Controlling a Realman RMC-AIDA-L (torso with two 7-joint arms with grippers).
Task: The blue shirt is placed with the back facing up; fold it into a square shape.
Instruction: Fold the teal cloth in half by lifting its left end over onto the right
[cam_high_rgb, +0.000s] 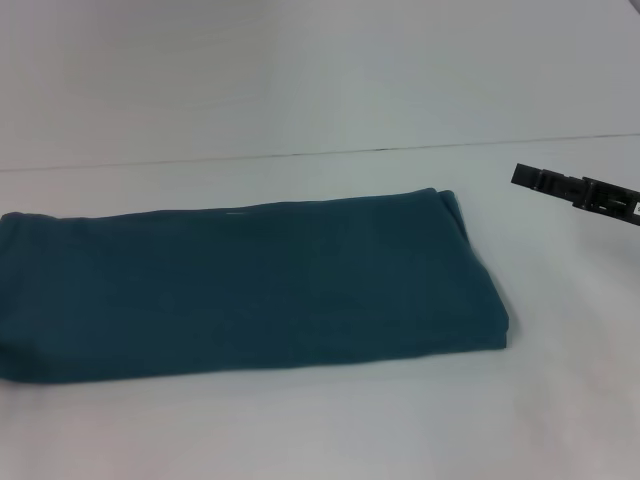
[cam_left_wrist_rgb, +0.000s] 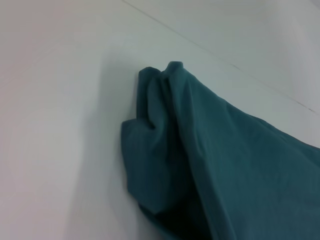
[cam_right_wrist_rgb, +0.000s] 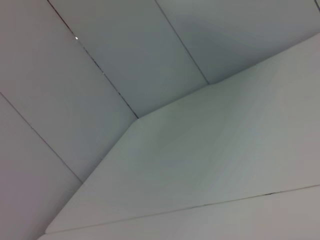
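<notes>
The blue shirt (cam_high_rgb: 250, 285) lies folded into a long flat band across the white table (cam_high_rgb: 330, 420). It reaches from the head view's left edge to right of the middle. My right gripper (cam_high_rgb: 520, 177) hangs above the table just beyond the shirt's far right corner, apart from the cloth. The left wrist view looks closely at a bunched, rumpled end of the shirt (cam_left_wrist_rgb: 200, 165) held in my left gripper. My left gripper does not show in any view. The right wrist view holds only white table and wall panels.
A thin seam (cam_high_rgb: 300, 155) runs across the table behind the shirt. Bare white table surface lies in front of the shirt and to its right, under the right arm.
</notes>
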